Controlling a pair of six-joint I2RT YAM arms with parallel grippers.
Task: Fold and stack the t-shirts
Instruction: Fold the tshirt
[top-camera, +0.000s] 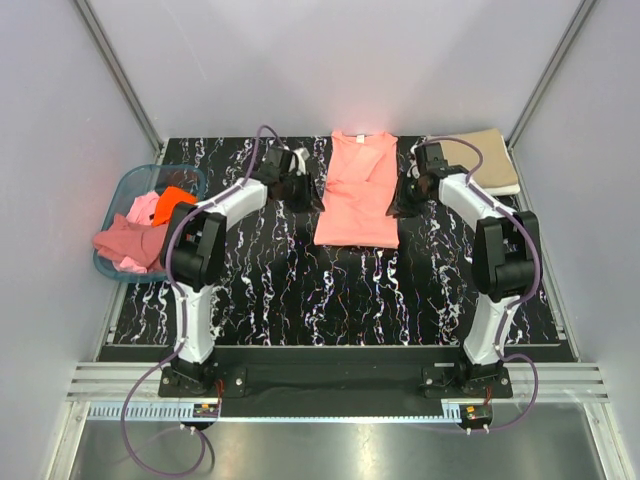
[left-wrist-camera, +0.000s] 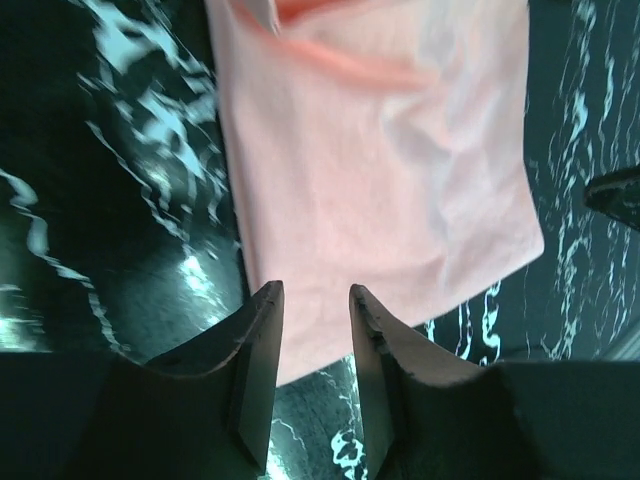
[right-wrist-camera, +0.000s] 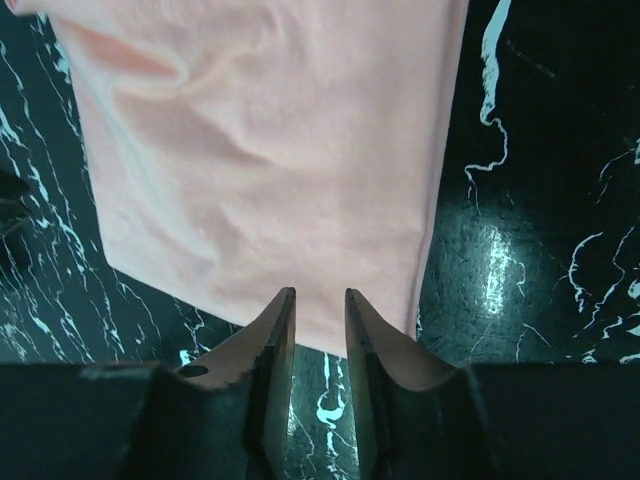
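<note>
Both claws stand parted and empty, left gripper (left-wrist-camera: 315, 292) and right gripper (right-wrist-camera: 320, 293) flanking the salmon-pink t-shirt (top-camera: 356, 200) lying narrowed on the table (top-camera: 300, 290), so folding seems midway and next likely means pinching its hem corners.

Overhead view: bright, even light; sharp throughout; shadows on the marbled table (top-camera: 300, 290) were soft and short.
Front rail (top-camera: 330, 412): a white band of glare ran along the metal.
Left wrist view: my left pincer (left-wrist-camera: 312, 290) was dark and soft-edged; table veins smeared at upper left.
Right wrist view: a glare patch shone on the table; the salmon-pink t-shirt (right-wrist-camera: 270, 170) looked washed pale.
</note>
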